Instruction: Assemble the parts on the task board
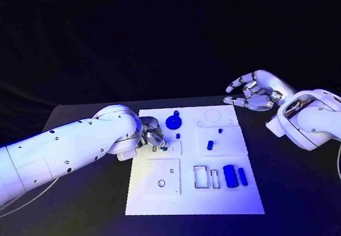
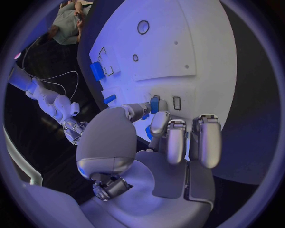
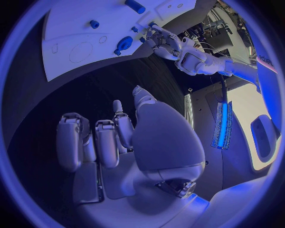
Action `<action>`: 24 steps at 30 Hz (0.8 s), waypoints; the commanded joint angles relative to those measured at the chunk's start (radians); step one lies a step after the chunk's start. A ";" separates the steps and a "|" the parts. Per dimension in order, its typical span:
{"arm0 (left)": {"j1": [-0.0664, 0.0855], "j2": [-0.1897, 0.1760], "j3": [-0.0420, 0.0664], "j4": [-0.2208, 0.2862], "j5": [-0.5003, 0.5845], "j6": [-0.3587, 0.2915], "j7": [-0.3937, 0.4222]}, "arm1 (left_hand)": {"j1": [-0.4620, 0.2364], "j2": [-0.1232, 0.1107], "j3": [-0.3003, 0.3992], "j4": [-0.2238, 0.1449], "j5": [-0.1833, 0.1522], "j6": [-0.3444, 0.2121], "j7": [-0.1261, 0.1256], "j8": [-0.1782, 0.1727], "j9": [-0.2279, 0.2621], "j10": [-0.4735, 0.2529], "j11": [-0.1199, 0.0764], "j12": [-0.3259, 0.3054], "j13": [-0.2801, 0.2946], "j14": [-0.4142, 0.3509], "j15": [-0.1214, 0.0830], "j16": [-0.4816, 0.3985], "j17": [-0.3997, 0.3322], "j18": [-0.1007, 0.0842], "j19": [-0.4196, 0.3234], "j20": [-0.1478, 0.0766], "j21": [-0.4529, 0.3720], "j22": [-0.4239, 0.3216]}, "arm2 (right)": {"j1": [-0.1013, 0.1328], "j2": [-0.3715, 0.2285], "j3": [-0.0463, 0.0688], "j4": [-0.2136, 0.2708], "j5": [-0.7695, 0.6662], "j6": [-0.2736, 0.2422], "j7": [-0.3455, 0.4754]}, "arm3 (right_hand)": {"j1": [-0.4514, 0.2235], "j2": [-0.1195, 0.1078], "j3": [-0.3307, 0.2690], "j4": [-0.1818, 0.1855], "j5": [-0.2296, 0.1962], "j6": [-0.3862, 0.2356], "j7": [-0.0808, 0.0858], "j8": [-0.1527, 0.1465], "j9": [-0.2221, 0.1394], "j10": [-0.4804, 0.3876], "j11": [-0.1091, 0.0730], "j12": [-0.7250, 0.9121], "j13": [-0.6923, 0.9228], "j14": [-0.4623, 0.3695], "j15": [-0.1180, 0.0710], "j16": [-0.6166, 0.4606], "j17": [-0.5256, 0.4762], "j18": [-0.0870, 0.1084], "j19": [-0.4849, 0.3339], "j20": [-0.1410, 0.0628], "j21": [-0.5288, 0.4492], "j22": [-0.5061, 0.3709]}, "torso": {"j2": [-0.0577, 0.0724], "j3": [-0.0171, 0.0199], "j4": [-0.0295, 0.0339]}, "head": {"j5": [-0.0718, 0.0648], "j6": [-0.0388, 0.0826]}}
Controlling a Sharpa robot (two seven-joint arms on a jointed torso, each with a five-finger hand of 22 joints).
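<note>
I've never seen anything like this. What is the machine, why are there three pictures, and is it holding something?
It is a robot with two white arms, each ending in a silver robot hand. The square picture looks down from a camera on its head at a black table. The two round pictures come from cameras at its wrists, each looking over that arm's own hand.

On the table lies a white task board carrying small blue parts, for instance a round knob and a short peg.

The left robot hand is over the board's far-left area; the left wrist view shows it pinching a small blue part at its fingertips. The right robot hand hovers beyond the board's far right corner, fingers spread, holding nothing.
</note>
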 commanded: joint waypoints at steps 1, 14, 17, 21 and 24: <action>-0.004 0.003 -0.001 0.001 -0.029 0.006 0.005 | -0.010 0.002 0.136 -0.128 0.007 0.011 -0.012 0.008 0.067 0.007 0.002 -0.001 0.001 0.106 -0.006 0.004 0.263 -0.013 0.025 -0.007 0.004 0.068 | -0.001 0.000 0.000 0.001 -0.003 0.008 0.010 | -0.001 -0.006 0.003 0.000 0.006 -0.007 0.001 0.005 0.001 -0.008 -0.001 -0.006 0.040 0.049 -0.004 -0.003 0.029 0.007 -0.006 -0.002 -0.003 0.129 | 0.000 0.0002 0.0000 | -0.001 -0.002; -0.005 0.002 -0.001 0.002 -0.041 0.033 0.001 | -0.024 -0.002 0.146 -0.132 0.019 0.017 -0.017 0.021 0.076 0.012 -0.002 0.001 0.004 0.106 -0.010 0.004 0.263 -0.013 0.025 -0.009 0.004 0.068 | -0.001 0.000 0.000 0.000 -0.003 0.009 0.010 | -0.002 -0.007 0.003 0.001 0.006 -0.007 0.001 0.006 0.001 -0.007 -0.001 -0.006 0.040 0.049 -0.004 -0.004 0.029 0.006 -0.006 -0.002 -0.003 0.129 | 0.000 -0.0004 0.0009 | -0.001 -0.006; -0.005 0.002 -0.001 0.003 -0.042 0.040 0.000 | -0.031 -0.005 0.152 -0.135 0.034 0.017 -0.019 0.026 0.080 0.014 -0.004 0.002 0.004 0.106 -0.011 0.004 0.263 -0.013 0.026 -0.011 0.004 0.069 | -0.001 0.000 0.000 -0.001 -0.003 0.009 0.010 | -0.002 -0.007 0.003 0.001 0.006 -0.007 0.001 0.006 0.001 -0.007 -0.001 -0.006 0.040 0.049 -0.004 -0.004 0.029 0.006 -0.006 -0.002 -0.003 0.129 | 0.000 -0.0008 0.0004 | -0.001 -0.007; -0.005 0.001 -0.001 0.004 -0.042 0.048 0.000 | -0.035 -0.006 0.153 -0.136 0.040 0.018 -0.020 0.029 0.081 0.015 -0.005 0.003 0.006 0.106 -0.012 0.004 0.263 -0.013 0.026 -0.012 0.003 0.068 | -0.002 0.000 0.000 -0.001 -0.003 0.010 0.009 | -0.002 -0.007 0.003 0.001 0.006 -0.007 0.001 0.006 0.001 -0.007 -0.001 -0.006 0.040 0.049 -0.004 -0.004 0.029 0.006 -0.006 -0.002 -0.003 0.129 | 0.000 -0.0007 0.0002 | -0.001 -0.008; -0.005 0.000 -0.001 0.005 -0.043 0.054 -0.001 | -0.043 -0.008 0.158 -0.139 0.059 0.020 -0.022 0.035 0.085 0.018 -0.007 0.004 0.008 0.106 -0.014 0.004 0.263 -0.013 0.026 -0.013 0.003 0.069 | -0.002 0.000 0.000 -0.001 -0.003 0.010 0.009 | -0.002 -0.007 0.003 0.001 0.006 -0.007 0.001 0.006 0.001 -0.007 -0.001 -0.006 0.040 0.049 -0.004 -0.004 0.029 0.006 -0.006 -0.002 -0.003 0.129 | 0.001 -0.0002 0.0009 | -0.002 -0.010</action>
